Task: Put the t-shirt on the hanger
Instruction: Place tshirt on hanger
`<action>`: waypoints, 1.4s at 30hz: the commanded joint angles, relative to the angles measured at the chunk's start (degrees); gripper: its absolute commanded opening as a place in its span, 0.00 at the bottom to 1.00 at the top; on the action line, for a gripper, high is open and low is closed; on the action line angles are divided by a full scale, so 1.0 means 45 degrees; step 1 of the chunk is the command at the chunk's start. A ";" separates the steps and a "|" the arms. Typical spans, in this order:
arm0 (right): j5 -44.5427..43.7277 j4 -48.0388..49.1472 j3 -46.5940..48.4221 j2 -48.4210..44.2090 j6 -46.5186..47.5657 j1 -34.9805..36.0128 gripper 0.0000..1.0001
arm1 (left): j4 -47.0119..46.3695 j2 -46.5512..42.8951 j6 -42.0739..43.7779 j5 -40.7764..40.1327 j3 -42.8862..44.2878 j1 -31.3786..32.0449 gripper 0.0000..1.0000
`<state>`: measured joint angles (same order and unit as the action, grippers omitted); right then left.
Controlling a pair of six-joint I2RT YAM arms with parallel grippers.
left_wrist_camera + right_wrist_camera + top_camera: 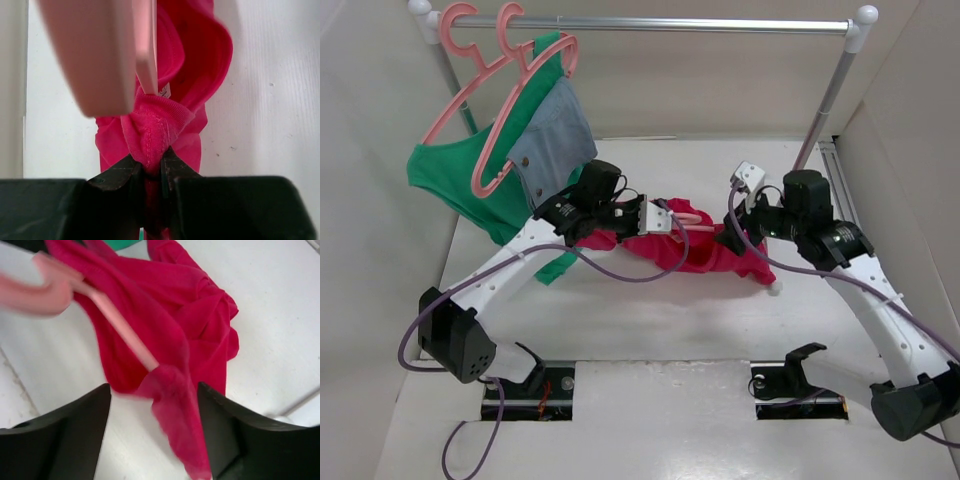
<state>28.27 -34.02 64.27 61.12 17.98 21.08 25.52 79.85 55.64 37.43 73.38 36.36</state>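
The crimson t-shirt (692,252) is held up bunched above the white table between my two arms. The pink hanger (686,216) has one arm pushed inside it. In the left wrist view the hanger (146,55) enters the neck of the t-shirt (165,125). My left gripper (152,161) is shut on a fold of red cloth at the collar; it also shows from above (663,220). My right gripper (155,390) stands open. A blurred flap of the t-shirt (180,405) hangs loose between its fingers, off the end of the hanger's arm (122,325). From above the right gripper (732,238) sits at the shirt's right side.
A clothes rail (650,22) spans the back on two posts. At its left end two pink hangers (485,75) carry a green garment (460,185) and a grey-blue garment (555,135), close to my left arm. White walls close in both sides.
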 commanded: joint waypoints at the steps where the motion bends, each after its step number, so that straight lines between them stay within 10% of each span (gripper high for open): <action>1: -0.0052 -0.2062 0.1572 -0.0554 0.1043 0.0042 0.76 | -0.0534 -0.0226 -0.0235 0.1368 -0.0097 -0.0384 0.00; 17: -0.0832 0.0566 0.1714 0.1806 0.1708 0.2249 0.72 | -0.0534 -0.0343 -0.0118 0.2756 -0.0214 -0.0658 0.00; 20: -0.1163 0.1503 0.1227 0.2081 0.1708 0.2366 0.61 | -0.0534 -0.0343 -0.0235 0.3067 -0.0214 -0.0658 0.00; 25: -0.1671 0.1818 0.0758 0.1927 0.1417 0.2366 0.00 | -0.0534 -0.0460 -0.0899 0.3479 -0.0097 -0.1379 0.00; 36: -0.1810 -0.1107 -0.0124 -0.1570 0.1298 0.0689 0.00 | -0.2134 -0.0187 -0.2226 0.2524 -0.0097 -0.3645 0.00; 39: -0.1343 -0.1521 0.0305 -0.1747 0.1298 0.0530 0.00 | -0.2409 -0.0070 -0.2227 0.2190 -0.0097 -0.3646 0.37; 40: -0.1341 -0.1696 0.0636 -0.1631 0.1182 0.0530 0.00 | -0.2409 -0.0070 -0.2227 0.2461 -0.0097 -0.3646 0.54; 41: -0.1167 -0.1698 0.0833 -0.1514 0.1181 0.0530 0.00 | -0.2409 -0.0070 -0.2227 0.2831 0.0058 -0.3530 0.92; 42: -0.1165 -0.1910 0.1086 -0.1397 0.1181 0.0530 0.00 | -0.2409 -0.0070 -0.2362 0.2970 0.0233 -0.3529 1.00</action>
<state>23.70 -40.88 64.14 54.48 24.99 24.29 16.53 79.88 47.40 51.07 72.49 20.84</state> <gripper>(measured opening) 0.112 0.923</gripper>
